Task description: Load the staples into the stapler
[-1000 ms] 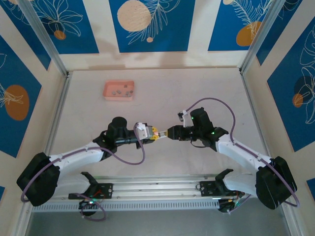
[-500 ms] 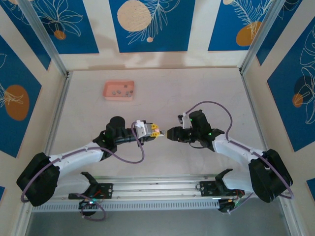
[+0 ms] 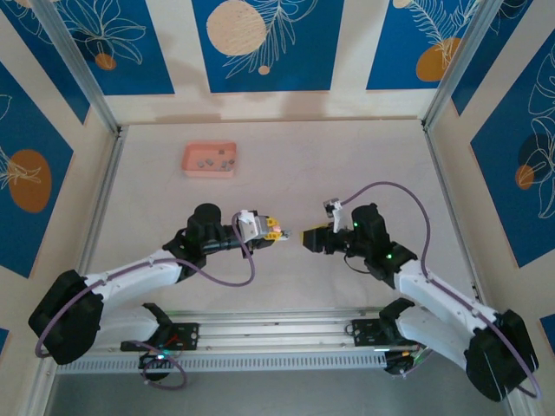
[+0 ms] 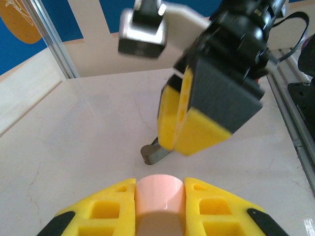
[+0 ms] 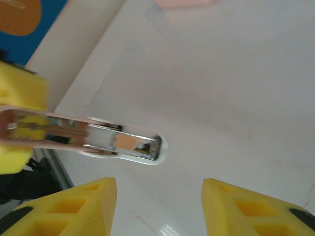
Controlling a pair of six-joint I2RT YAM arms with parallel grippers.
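Clamping the pink stapler (image 5: 118,142) tight, left gripper (image 3: 276,232) holds it with its long axis left-right and its open metal channel pointing at right gripper (image 3: 309,237). Right gripper's fingers are parted, empty, just short of the stapler tip. Staples (image 3: 212,161) sit in pink tray (image 3: 186,161), far-left, well apart from both. Nearer left arm, but only right is free; likely a cross-reach.

Stapler (image 5: 123,143) shiny metal, glossy pink plastic shell; table (image 3: 347,165) smooth, faintly glossy.
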